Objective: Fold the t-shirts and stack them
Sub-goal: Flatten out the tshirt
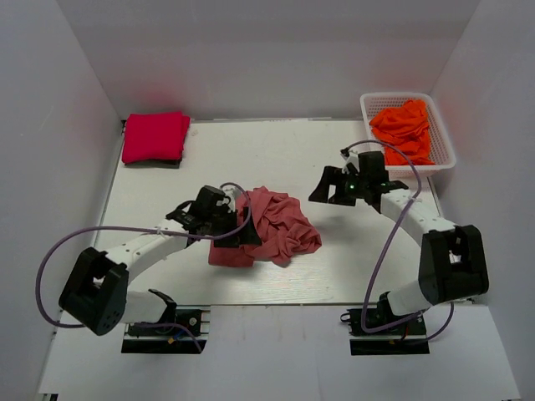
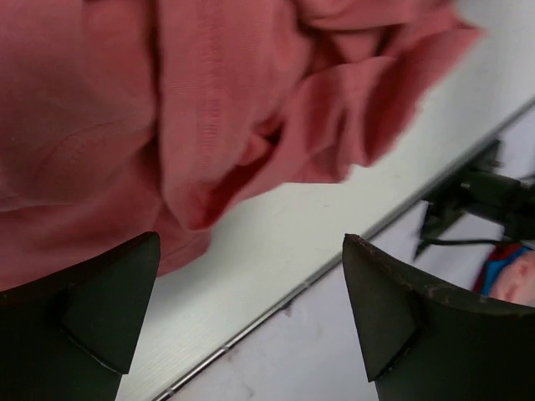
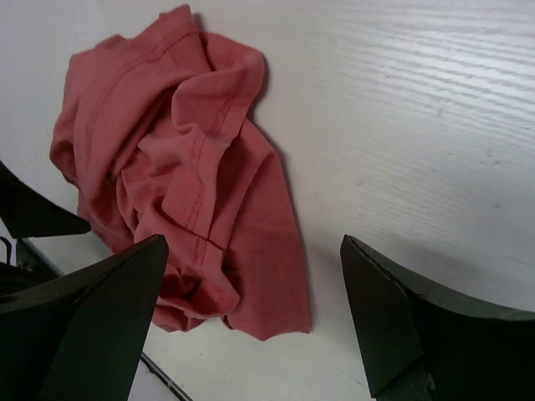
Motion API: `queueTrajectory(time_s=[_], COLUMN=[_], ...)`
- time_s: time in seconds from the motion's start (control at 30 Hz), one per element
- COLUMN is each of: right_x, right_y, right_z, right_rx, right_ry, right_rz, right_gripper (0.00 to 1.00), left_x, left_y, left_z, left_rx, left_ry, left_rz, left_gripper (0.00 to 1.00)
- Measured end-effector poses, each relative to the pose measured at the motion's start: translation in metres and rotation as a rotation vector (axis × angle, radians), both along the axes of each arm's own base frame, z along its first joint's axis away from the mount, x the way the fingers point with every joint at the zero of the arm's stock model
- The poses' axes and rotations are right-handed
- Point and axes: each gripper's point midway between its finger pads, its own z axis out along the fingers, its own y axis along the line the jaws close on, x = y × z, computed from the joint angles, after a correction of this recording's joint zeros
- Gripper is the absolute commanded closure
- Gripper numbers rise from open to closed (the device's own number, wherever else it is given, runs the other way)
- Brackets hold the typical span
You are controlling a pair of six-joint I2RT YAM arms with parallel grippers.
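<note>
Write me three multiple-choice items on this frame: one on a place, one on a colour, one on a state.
1. Where does the folded crimson shirt lie on the table?
A. far left corner
B. near right corner
C. the middle

2. What colour are the shirts in the white basket?
A. blue
B. orange
C. grey

3. How is the salmon shirt in the middle?
A. folded flat
B. hanging in the air
C. crumpled in a heap

Answers: 1 A, it sits at the far edge on the left; 2 B, bright orange cloth fills the basket; 3 C, it lies bunched with deep creases in both wrist views.
</note>
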Motion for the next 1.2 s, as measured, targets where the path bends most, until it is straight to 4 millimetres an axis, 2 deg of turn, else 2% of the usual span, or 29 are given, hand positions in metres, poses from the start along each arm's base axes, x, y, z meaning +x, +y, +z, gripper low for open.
queueTrajectory(time_s=[0.07, 0.1, 0.2, 0.3, 0.37, 0.4, 0.43, 0.47, 0.5, 0.53, 0.57, 0.6, 0.73, 0.83, 0.93, 0.97, 1.0, 1.03, 1.1, 1.2], right_x=[-0.004, -0.006, -0.007, -0.003, 0.002, 0.005, 0.007, 0.007, 0.007, 0.006, 0.003, 0.001, -0.002, 0.004, 0.013, 0.017, 0.025, 0.029, 0.041, 0.056], right_y=[0.010, 0.015, 0.033, 0.047, 0.057, 0.062, 0.066, 0.071, 0.074, 0.077, 0.080, 0.082, 0.086, 0.088, 0.083, 0.080, 0.075, 0.073, 0.062, 0.034], right_z=[-0.010, -0.015, -0.029, -0.036, -0.039, -0.039, -0.040, -0.041, -0.042, -0.043, -0.044, -0.044, -0.043, -0.034, -0.010, 0.005, 0.031, 0.043, 0.097, 0.188], right_rx=[0.001, 0.001, -0.001, -0.003, -0.003, 0.001, 0.003, 0.010, 0.014, 0.017, 0.024, 0.029, 0.039, 0.041, 0.025, 0.019, 0.009, 0.004, -0.002, -0.018], right_ry=[0.031, 0.046, 0.090, 0.109, 0.112, 0.113, 0.114, 0.119, 0.121, 0.122, 0.133, 0.142, 0.157, 0.130, 0.051, 0.007, -0.073, -0.113, -0.262, -0.513], right_rz=[0.031, 0.047, 0.101, 0.133, 0.153, 0.163, 0.172, 0.183, 0.191, 0.203, 0.211, 0.215, 0.223, 0.219, 0.184, 0.165, 0.128, 0.109, 0.037, -0.132], right_gripper=[0.10, 0.15, 0.16, 0.20, 0.29, 0.35, 0.40, 0.51, 0.70, 0.94, 1.00, 1.00, 1.00, 1.00, 1.00, 1.00, 1.00, 1.00, 1.00, 1.00], left_x=[-0.002, -0.001, 0.007, 0.022, 0.031, 0.035, 0.037, 0.039, 0.040, 0.040, 0.040, 0.041, 0.047, 0.056, 0.068, 0.074, 0.081, 0.088, 0.101, 0.121], left_y=[0.001, 0.003, 0.009, 0.007, 0.002, -0.001, -0.004, -0.006, -0.007, -0.008, -0.009, -0.010, -0.013, -0.017, -0.021, -0.021, -0.021, -0.021, -0.017, -0.003], left_z=[-0.016, -0.022, -0.038, -0.043, -0.043, -0.044, -0.044, -0.044, -0.045, -0.044, -0.044, -0.043, -0.031, -0.003, 0.044, 0.064, 0.085, 0.106, 0.151, 0.211], left_rx=[0.057, 0.082, 0.159, 0.196, 0.201, 0.200, 0.199, 0.200, 0.201, 0.200, 0.201, 0.200, 0.190, 0.155, 0.099, 0.083, 0.070, 0.053, 0.034, 0.027], left_ry=[0.025, 0.032, 0.038, 0.024, 0.012, 0.008, 0.005, 0.001, -0.001, -0.001, -0.006, -0.010, -0.039, -0.109, -0.231, -0.281, -0.334, -0.385, -0.489, -0.625], left_rz=[0.009, 0.018, 0.058, 0.085, 0.087, 0.083, 0.080, 0.077, 0.075, 0.075, 0.070, 0.068, 0.060, 0.067, 0.084, 0.095, 0.112, 0.127, 0.175, 0.280], left_gripper=[0.03, 0.05, 0.13, 0.23, 0.31, 0.41, 0.45, 0.51, 0.64, 0.71, 0.79, 1.00, 1.00, 1.00, 1.00, 1.00, 1.00, 1.00, 1.00, 1.00])
